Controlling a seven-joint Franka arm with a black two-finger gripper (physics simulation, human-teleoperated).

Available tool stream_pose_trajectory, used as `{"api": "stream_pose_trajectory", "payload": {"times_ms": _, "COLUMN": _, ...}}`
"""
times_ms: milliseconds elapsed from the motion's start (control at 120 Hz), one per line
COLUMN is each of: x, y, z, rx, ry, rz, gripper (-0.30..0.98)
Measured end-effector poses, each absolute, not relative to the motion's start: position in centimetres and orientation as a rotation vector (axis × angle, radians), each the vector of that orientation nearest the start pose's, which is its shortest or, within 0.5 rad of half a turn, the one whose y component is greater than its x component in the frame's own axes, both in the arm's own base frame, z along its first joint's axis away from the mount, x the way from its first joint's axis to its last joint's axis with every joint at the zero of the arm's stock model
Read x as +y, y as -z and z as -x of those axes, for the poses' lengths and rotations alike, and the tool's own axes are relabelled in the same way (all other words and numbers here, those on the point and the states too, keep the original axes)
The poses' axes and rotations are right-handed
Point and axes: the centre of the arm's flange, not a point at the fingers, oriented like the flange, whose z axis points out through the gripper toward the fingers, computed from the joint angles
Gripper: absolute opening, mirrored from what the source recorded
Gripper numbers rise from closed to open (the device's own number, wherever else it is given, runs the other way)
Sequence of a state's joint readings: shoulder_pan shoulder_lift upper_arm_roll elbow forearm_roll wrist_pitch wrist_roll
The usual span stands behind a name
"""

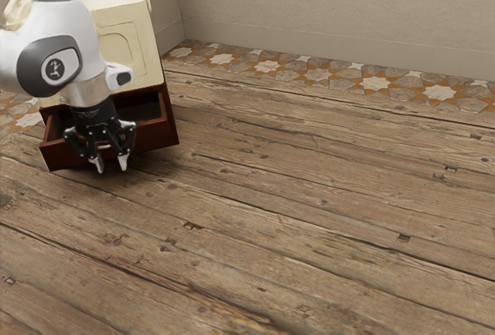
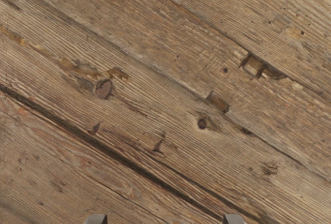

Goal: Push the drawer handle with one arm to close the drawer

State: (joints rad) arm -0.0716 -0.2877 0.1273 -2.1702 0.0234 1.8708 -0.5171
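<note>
My gripper [image 1: 111, 165] points down in front of the drawer in the exterior view, its two fingertips apart with nothing between them. Behind it, a reddish-brown drawer [image 1: 158, 135] stands pulled out from the base of a cream cabinet [image 1: 138, 45], its dark inside partly visible. The gripper and arm cover part of the drawer front, and I cannot make out a handle. Whether the gripper touches the drawer front is unclear. In the wrist view, the tips of the gripper [image 2: 164, 219] stand wide apart at the lower edge over wooden planks.
The plank surface [image 1: 294, 211] stretches from the drawer toward the exterior view's right. Patterned tiles [image 1: 317, 75] run along the base of a beige wall [image 1: 325, 10] behind it. The white arm hangs in front of the cabinet.
</note>
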Motion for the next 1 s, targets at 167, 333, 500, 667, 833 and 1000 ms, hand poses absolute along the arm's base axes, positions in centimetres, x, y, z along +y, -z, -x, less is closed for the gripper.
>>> {"api": "stream_pose_trajectory", "payload": {"times_ms": 167, "x": 7.7, "y": -45.8, "z": -47.5, "rx": -0.905, "ry": 0.069, "rz": 2.911, "gripper": 0.04}}
{"api": "stream_pose_trajectory", "payload": {"times_ms": 333, "x": 11.5, "y": -42.3, "z": -48.5, "rx": -0.931, "ry": 0.172, "rz": 2.86, "gripper": -0.05}}
{"api": "stream_pose_trajectory", "payload": {"times_ms": 500, "x": 11.9, "y": -42.0, "z": -50.1, "rx": -0.918, "ry": 0.33, "rz": 2.867, "gripper": -0.08}}
{"api": "stream_pose_trajectory", "payload": {"times_ms": 667, "x": 15.7, "y": -40.4, "z": -50.8, "rx": -1.087, "ry": 0.39, "rz": 2.829, "gripper": -0.09}}
{"api": "stream_pose_trajectory", "payload": {"times_ms": 833, "x": 17.9, "y": -40.3, "z": -51.3, "rx": -1.152, "ry": 0.446, "rz": 2.794, "gripper": -0.1}}
{"api": "stream_pose_trajectory", "payload": {"times_ms": 1000, "x": 18.9, "y": -40.3, "z": -52.5, "rx": -1.171, "ry": 0.479, "rz": 2.778, "gripper": -0.1}}
